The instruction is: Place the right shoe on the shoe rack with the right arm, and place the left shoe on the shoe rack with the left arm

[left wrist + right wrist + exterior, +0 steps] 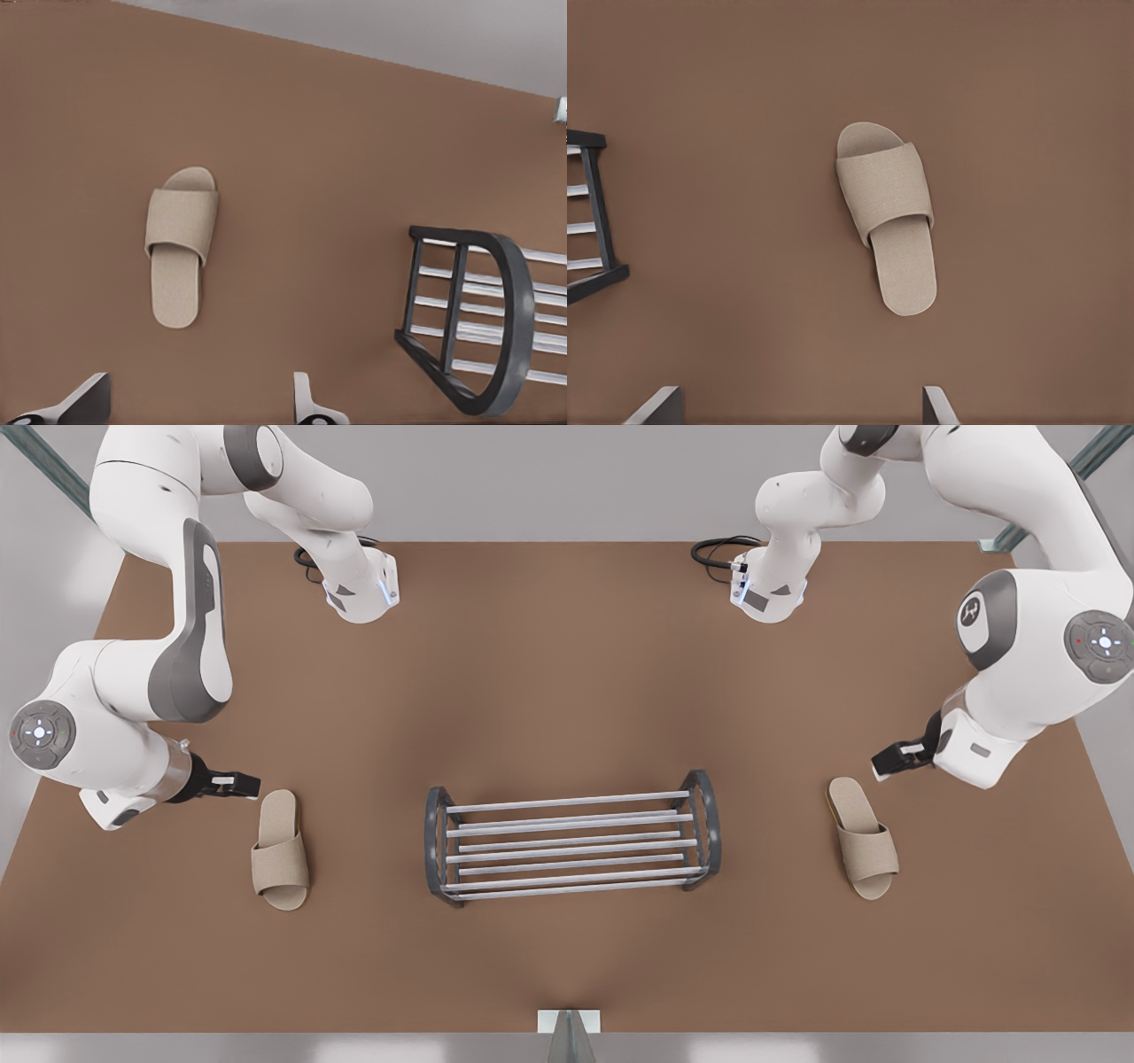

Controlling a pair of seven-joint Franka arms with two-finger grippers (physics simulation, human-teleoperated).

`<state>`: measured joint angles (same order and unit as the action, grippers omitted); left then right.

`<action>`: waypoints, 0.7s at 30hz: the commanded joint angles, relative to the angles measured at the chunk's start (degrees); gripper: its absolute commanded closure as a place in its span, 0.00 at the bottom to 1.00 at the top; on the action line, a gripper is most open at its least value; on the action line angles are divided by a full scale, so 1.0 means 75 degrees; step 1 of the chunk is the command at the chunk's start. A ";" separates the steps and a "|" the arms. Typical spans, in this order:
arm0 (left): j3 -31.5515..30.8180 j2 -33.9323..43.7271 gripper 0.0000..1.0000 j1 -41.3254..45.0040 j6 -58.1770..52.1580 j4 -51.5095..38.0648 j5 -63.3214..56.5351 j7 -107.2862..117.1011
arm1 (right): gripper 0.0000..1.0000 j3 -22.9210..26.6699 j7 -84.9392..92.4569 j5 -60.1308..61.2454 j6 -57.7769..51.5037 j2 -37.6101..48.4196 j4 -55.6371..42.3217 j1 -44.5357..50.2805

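The shoe rack [571, 837], dark-grey arched ends joined by silver bars, stands mid-table with nothing on it. A beige slipper [864, 850] lies on the table at the front view's right; my left gripper [889, 763] hovers open just behind its heel. In the left wrist view that slipper [182, 243] lies ahead of the spread fingers [306, 405], with the rack's end [509, 328] beside it. The other beige slipper [281, 850] lies at the front view's left, my right gripper [244, 785] open beside its heel. The right wrist view shows this slipper [888, 217] and the rack's end [594, 208].
The brown table [567, 691] runs wide around the rack and both slippers. Both arm bases [359, 589] stand at its far edge with black cables [713, 553]. A small grey post [568, 1023] sits at the near edge.
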<state>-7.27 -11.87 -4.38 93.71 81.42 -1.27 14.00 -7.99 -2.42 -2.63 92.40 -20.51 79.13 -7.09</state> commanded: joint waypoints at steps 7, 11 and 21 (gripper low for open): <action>-0.0003 -0.0666 0.00 0.1016 0.0033 0.0335 -0.3049 -0.1403 | 0.00 -0.0013 -0.0006 0.0139 0.0020 -0.0335 0.0335 0.0172; 0.0009 -0.1300 0.00 0.1932 0.1146 0.1601 -0.6169 0.4951 | 0.00 -0.0013 0.0216 0.0139 0.2293 0.1259 0.3641 -0.0027; 0.0337 -0.1347 0.00 0.1874 0.4767 0.3488 -0.8266 1.6151 | 0.00 -0.7616 0.3217 -0.3233 0.3242 0.0475 0.3547 -0.7702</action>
<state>-4.77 -22.04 9.69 118.43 107.60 -58.24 52.43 -61.79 6.37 -17.41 111.99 -16.45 105.78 -62.74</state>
